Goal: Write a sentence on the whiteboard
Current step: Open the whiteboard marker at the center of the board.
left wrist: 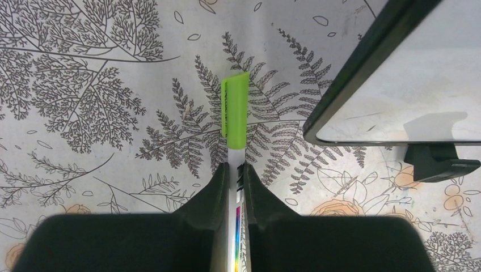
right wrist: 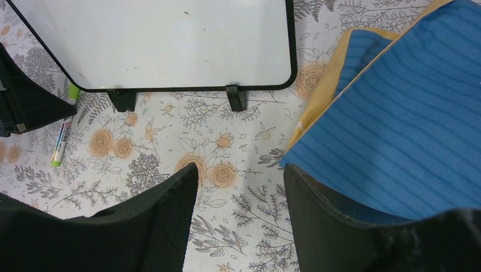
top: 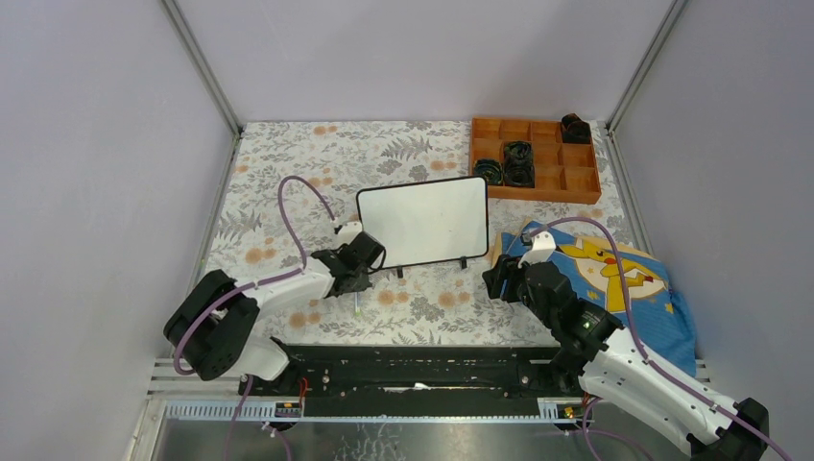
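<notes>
Gripping the marker (left wrist: 234,110) with the left fingers (left wrist: 218,192) pressed shut on its white barrel just behind the green cap, flat on the worktop (top: 288,158) beside the near left corner of the whiteboard (top: 422,223), probably to leave the capped end free for uncapping. Propped on black feet around the middle of the worktop, facing the arms, blank, no sentence begun. Holding the right fingers (right wrist: 170,226) spread and empty over the worktop between whiteboard and blue cloth (top: 624,279), seemingly waiting to take the cap.
</notes>
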`<action>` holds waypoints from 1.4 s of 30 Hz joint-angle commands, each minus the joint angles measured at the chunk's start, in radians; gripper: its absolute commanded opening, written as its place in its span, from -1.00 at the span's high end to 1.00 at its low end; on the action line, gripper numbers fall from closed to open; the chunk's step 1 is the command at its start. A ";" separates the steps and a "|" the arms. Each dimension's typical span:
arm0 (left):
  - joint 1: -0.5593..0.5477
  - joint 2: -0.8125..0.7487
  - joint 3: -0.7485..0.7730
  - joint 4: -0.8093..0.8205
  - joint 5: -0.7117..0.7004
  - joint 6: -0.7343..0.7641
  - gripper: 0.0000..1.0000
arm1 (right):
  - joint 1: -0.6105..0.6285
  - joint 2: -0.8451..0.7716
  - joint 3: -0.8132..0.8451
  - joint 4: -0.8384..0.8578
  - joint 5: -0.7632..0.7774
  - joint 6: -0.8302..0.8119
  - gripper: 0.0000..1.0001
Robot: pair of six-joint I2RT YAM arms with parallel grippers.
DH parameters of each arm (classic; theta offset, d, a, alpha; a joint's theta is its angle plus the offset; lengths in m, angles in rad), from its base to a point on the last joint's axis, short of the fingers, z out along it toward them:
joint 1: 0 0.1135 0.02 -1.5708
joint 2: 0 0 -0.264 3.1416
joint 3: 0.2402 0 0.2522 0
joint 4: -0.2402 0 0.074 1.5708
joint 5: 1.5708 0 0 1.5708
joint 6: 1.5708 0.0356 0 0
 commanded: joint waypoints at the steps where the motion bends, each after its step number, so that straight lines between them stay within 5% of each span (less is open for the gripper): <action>1: 0.007 -0.044 -0.040 -0.026 0.032 -0.014 0.99 | -0.004 -0.005 0.012 0.004 0.038 0.016 -0.28; 16: 0.007 -0.527 0.113 -0.266 0.047 -0.023 1.00 | -0.004 -0.022 0.143 -0.032 -0.107 -0.009 -0.34; 20: 0.007 -0.660 0.147 -0.212 0.056 0.028 1.00 | -0.004 0.006 0.242 0.110 -0.400 -0.050 -0.49; 28: 0.007 -0.822 0.142 0.022 0.127 0.182 1.00 | -0.004 0.346 0.567 0.363 -0.576 0.053 -0.61; 33: 0.007 -0.906 0.081 0.140 0.145 0.222 1.00 | -0.010 0.509 0.641 0.530 -0.562 0.151 -0.82; 42: 0.007 -0.930 0.138 0.159 0.183 0.281 1.00 | -0.032 0.615 0.652 0.613 -0.582 0.213 -0.85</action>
